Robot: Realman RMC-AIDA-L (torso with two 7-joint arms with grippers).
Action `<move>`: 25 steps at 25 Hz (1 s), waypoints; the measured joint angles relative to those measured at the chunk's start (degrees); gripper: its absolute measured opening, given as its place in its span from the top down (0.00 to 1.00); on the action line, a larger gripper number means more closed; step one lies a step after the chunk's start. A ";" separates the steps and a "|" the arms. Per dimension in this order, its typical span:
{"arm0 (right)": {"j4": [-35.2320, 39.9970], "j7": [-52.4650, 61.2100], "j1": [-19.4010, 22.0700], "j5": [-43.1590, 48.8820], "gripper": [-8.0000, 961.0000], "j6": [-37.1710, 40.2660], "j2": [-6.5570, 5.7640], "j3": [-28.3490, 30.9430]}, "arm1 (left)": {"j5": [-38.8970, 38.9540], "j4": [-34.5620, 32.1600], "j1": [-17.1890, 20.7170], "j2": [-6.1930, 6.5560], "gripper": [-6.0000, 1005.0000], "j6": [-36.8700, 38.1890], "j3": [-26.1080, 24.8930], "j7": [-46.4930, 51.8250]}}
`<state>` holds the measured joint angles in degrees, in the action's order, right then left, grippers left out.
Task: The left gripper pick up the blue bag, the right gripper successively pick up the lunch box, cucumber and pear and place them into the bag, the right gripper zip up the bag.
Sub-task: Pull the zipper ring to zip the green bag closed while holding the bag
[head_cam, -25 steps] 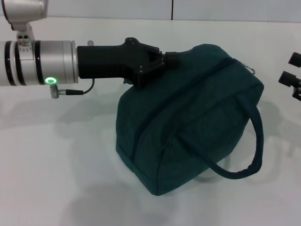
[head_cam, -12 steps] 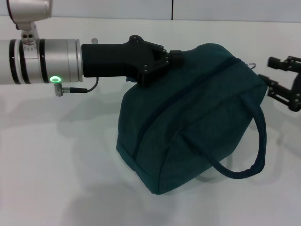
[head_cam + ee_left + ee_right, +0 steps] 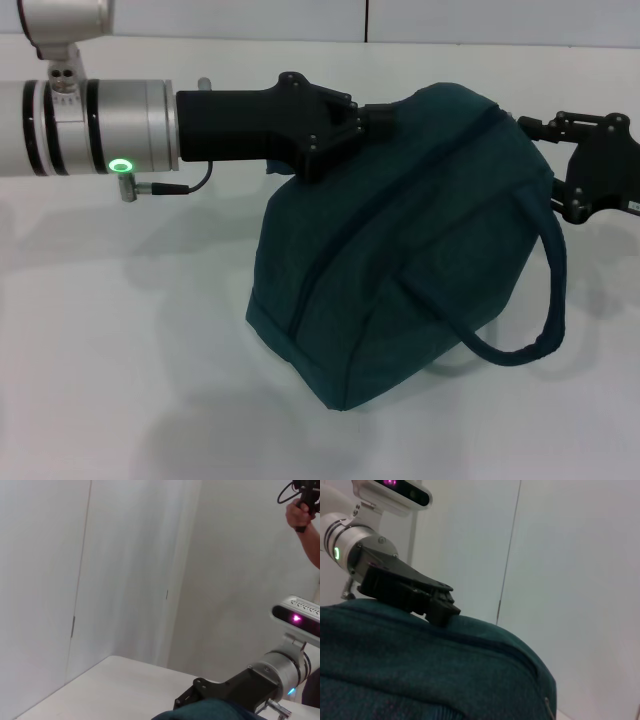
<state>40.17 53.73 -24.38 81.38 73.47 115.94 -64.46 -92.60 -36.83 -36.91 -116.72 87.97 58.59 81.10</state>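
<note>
White bench [image 3: 120, 330] fills the head view. Blue bag [image 3: 400, 260] sits centre frame, tilted, zip closed, one handle loop hanging lower right. Left end effector [image 3: 372, 122] comes in from upper left, clamped on bag's top edge. Right end effector [image 3: 545, 160] at right edge, just beside bag's top corner, fingers spread apart.

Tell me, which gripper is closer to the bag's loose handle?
Right. The right gripper sits beside the bag, just above its handle; the left gripper grips the far top corner.
</note>
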 joint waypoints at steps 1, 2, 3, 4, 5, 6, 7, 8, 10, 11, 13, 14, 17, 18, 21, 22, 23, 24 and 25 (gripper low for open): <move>0.06 -0.01 -0.04 -0.34 0.55 -0.32 0.04 -0.10 | 0.00 0.00 0.00 0.00 0.96 0.00 0.01 -0.06; 0.14 -0.03 -0.05 -0.70 0.56 -0.55 0.06 -0.14 | 0.02 0.00 0.00 0.00 0.96 0.00 0.01 -0.14; 0.21 -0.07 -0.06 -1.00 0.56 -0.69 0.08 -0.14 | 0.06 0.00 -0.01 0.00 0.96 0.00 0.02 -0.19; 0.24 -0.13 -0.06 -1.26 0.56 -0.74 0.09 -0.13 | 0.12 0.00 0.01 0.00 0.96 0.00 0.03 -0.22; 0.26 -0.17 -0.04 -1.36 0.56 -0.75 0.09 -0.09 | 0.18 0.00 0.08 0.00 0.96 0.00 0.03 -0.26; 0.34 -0.19 0.11 -1.38 0.57 -0.75 0.06 0.07 | 0.23 0.01 0.14 0.01 0.95 0.00 0.03 -0.31; 0.39 -0.22 0.23 -1.56 0.57 -0.75 0.03 0.21 | 0.27 0.02 0.20 0.03 0.95 0.00 0.03 -0.38; 0.41 -0.26 0.37 -1.77 0.57 -0.76 0.00 0.33 | 0.29 0.03 0.24 0.06 0.95 0.00 0.03 -0.44; 0.40 -0.53 0.53 -2.60 0.58 -0.86 -0.08 0.40 | 0.31 0.05 0.30 0.15 0.95 0.00 0.03 -0.50; 0.39 -0.66 0.55 -2.91 0.58 -1.02 -0.10 0.40 | 0.31 0.06 0.30 0.18 0.95 0.00 0.03 -0.50; 0.37 -0.73 0.60 -3.26 0.59 -1.66 -0.16 0.40 | 0.32 0.07 0.31 0.22 0.95 0.00 0.03 -0.51; 0.38 -0.74 0.59 -3.34 0.60 -2.29 -0.17 0.39 | 0.32 0.08 0.32 0.23 0.95 0.00 0.03 -0.51; 0.28 -0.74 0.11 -3.39 0.61 -3.49 -0.18 0.11 | 0.32 0.10 0.33 0.24 0.95 0.00 0.03 -0.51; 0.19 -0.74 -0.12 -3.38 0.62 -3.67 -0.16 0.00 | 0.32 0.09 0.32 0.25 0.95 0.00 0.03 -0.51; 0.01 -0.74 -0.91 -3.27 0.63 -3.92 -0.05 -0.89 | 0.32 0.10 0.15 0.26 0.94 0.00 0.03 -0.51; 0.01 -0.75 -1.07 -3.27 0.64 -3.93 -0.05 -1.57 | 0.32 0.10 0.11 0.26 0.94 0.00 0.03 -0.52; 0.04 -0.77 -1.25 -3.31 0.64 -3.94 -0.06 -2.43 | 0.32 0.10 0.11 0.27 0.94 0.00 0.03 -0.53; 0.12 -0.87 -1.39 -3.32 0.65 -3.94 -0.08 -3.27 | 0.32 0.10 0.11 0.27 0.94 0.00 0.02 -0.55; 0.20 -1.07 -1.46 -3.34 0.65 -3.95 -0.08 -3.83 | 0.32 0.10 0.14 0.27 0.94 0.00 0.03 -0.56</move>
<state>40.37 52.66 -25.83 78.04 69.52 115.86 -68.28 -92.28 -36.73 -36.76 -116.45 87.97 58.62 80.54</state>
